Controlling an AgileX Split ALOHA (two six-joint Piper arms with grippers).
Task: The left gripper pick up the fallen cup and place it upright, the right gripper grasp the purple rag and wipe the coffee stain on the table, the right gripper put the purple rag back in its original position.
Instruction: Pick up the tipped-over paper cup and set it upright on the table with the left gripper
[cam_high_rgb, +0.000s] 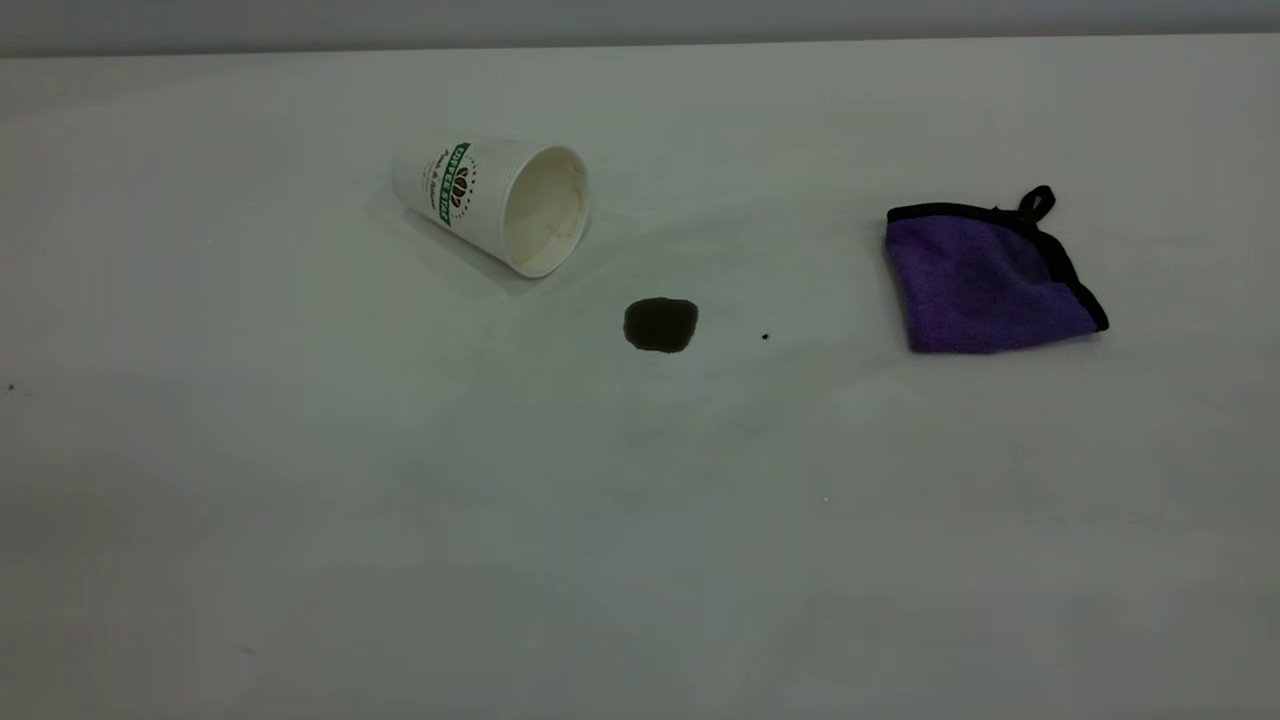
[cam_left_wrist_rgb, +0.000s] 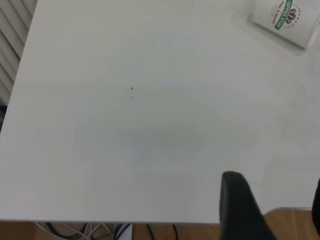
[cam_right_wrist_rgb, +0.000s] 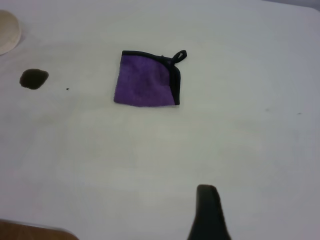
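The cup (cam_high_rgb: 490, 205) lies on its side on the table (cam_high_rgb: 640, 560), mouth toward the front right; it also shows in the left wrist view (cam_left_wrist_rgb: 285, 20). The coffee stain (cam_high_rgb: 660, 325) is just in front of its mouth. The purple rag (cam_high_rgb: 990, 280) lies folded at the right, also seen in the right wrist view (cam_right_wrist_rgb: 147, 80) with the stain (cam_right_wrist_rgb: 34, 78). My left gripper (cam_left_wrist_rgb: 275, 182) is open and empty over the table's near edge, far from the cup. My right gripper (cam_right_wrist_rgb: 262, 197) shows one finger (cam_right_wrist_rgb: 207, 205), well short of the rag. Neither gripper shows in the exterior view.
A tiny black speck (cam_high_rgb: 765, 337) lies between the stain and the rag. The table's edge, wooden floor (cam_left_wrist_rgb: 295, 225) and cables (cam_left_wrist_rgb: 90, 231) show below the left gripper. A slatted surface (cam_left_wrist_rgb: 12, 35) stands beyond the table's side.
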